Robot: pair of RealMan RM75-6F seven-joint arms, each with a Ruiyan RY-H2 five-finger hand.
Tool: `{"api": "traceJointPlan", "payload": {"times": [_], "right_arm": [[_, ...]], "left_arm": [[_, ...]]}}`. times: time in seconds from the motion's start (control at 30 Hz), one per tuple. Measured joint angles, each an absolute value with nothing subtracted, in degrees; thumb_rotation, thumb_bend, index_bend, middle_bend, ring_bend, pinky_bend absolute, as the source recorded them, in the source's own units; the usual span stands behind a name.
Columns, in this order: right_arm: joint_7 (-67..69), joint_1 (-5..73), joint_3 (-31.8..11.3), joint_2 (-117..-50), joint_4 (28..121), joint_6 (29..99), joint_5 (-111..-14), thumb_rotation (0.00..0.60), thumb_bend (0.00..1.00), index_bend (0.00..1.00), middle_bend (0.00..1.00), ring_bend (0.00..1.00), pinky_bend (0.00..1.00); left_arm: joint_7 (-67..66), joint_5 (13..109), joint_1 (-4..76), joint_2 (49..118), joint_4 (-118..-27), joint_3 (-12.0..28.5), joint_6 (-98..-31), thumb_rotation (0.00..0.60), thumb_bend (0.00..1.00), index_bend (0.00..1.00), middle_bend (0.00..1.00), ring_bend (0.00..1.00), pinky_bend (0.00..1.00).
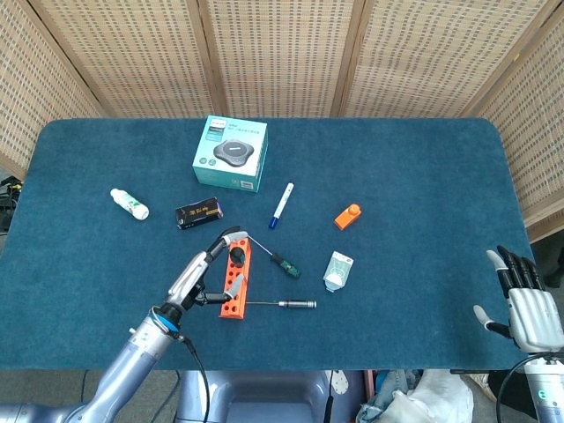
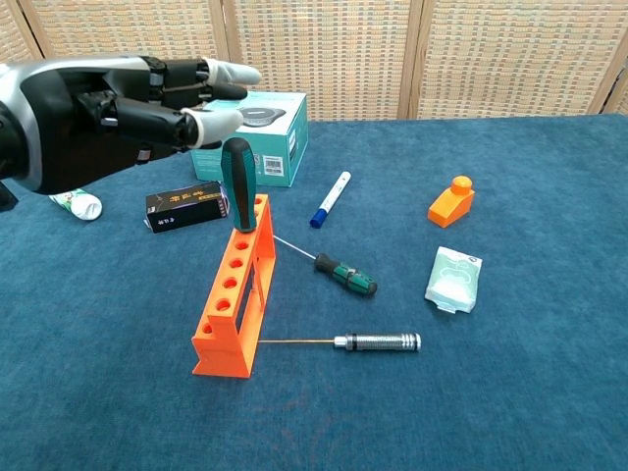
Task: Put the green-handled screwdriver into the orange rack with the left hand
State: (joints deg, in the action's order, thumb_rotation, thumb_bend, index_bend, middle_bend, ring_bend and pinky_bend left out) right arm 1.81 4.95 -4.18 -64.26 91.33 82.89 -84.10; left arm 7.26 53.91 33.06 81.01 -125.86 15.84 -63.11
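Observation:
The green-handled screwdriver (image 2: 238, 182) stands upright in the second hole from the far end of the orange rack (image 2: 229, 319). In the head view its handle top (image 1: 236, 255) shows as a dark round spot on the rack (image 1: 233, 295). My left hand (image 2: 118, 108) hovers just left of and above the handle with its fingers spread, and I see no grip on the handle. From the head view the left hand (image 1: 199, 271) lies beside the rack's left side. My right hand (image 1: 525, 305) is at the table's near right edge, fingers apart and holding nothing.
A second green-and-black screwdriver (image 2: 343, 274) lies right of the rack, and a metal-handled driver (image 2: 377, 341) lies by its near end. Further back are a teal box (image 2: 267, 135), black packet (image 2: 186, 207), white bottle (image 1: 129, 204), blue marker (image 2: 330, 199), orange block (image 2: 451, 201) and white pouch (image 2: 452, 279).

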Motion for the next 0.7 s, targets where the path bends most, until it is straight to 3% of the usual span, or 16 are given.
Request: {"api": "traceJointPlan", "payload": {"times": [0.27, 0.5, 0.7], "right_arm": [[1.9, 4.9, -4.1, -64.2, 91.3, 83.0, -84.2, 0.600, 0.25, 0.00, 0.00, 0.00, 0.00], [1.2, 5.0, -4.0, -64.3, 91.4, 83.0, -84.6, 0.600, 0.24, 0.00, 0.00, 0.00, 0.00], [-0.7, 5.1, -3.8, -64.6, 91.8, 83.1, -85.0, 0.600, 0.24, 0.00, 0.00, 0.00, 0.00]], "left_arm": [[7.2, 60.0, 31.0, 77.6, -127.3, 15.2, -65.2, 0.600, 0.46, 0.13, 0.00, 0.00, 0.00], [3.3, 68.3, 27.6, 72.5, -125.4, 12.1, -69.2, 0.600, 0.30, 0.13, 0.00, 0.00, 0.00], [-5.9, 76.8, 23.3, 70.4, -118.2, 6.9, -75.5, 0.600, 0.19, 0.13, 0.00, 0.00, 0.00]]}}
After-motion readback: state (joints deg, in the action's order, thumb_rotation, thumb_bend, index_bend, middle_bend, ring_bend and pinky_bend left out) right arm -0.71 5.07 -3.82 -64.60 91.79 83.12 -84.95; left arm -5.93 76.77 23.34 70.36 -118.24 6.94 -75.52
